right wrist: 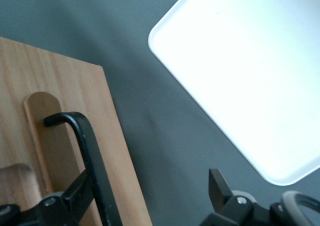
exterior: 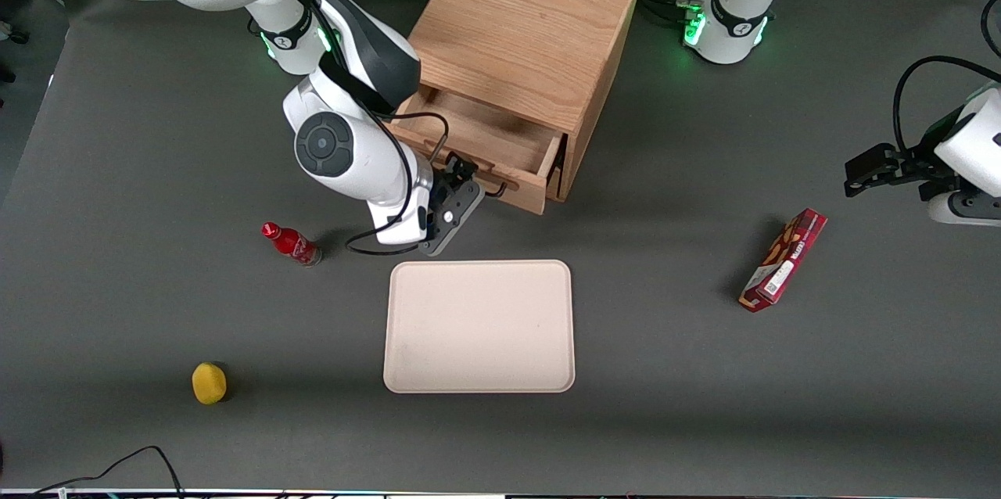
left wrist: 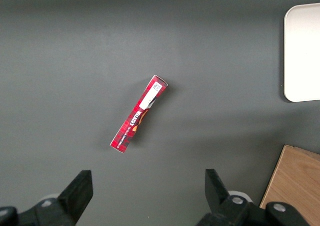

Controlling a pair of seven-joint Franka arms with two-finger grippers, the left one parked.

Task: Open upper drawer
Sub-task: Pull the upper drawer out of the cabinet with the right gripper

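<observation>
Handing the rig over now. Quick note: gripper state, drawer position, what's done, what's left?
Gripper: at the upper drawer's black handle, fingers open around it, one finger clear of the bar.
Upper drawer: pulled partway out of the cabinet, inside visible and empty.
Done: drawer is open partway.
Left: pull farther if full travel is wanted, then back the gripper off toward the tray.

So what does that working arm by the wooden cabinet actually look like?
The working arm is glossy white with rounded joints, a dark grey round cap on one joint and a black band higher up. Thin black cables loop alongside it. Its gripper, at the upper drawer handle, is black, and green lights glow near the arm's base.
</observation>
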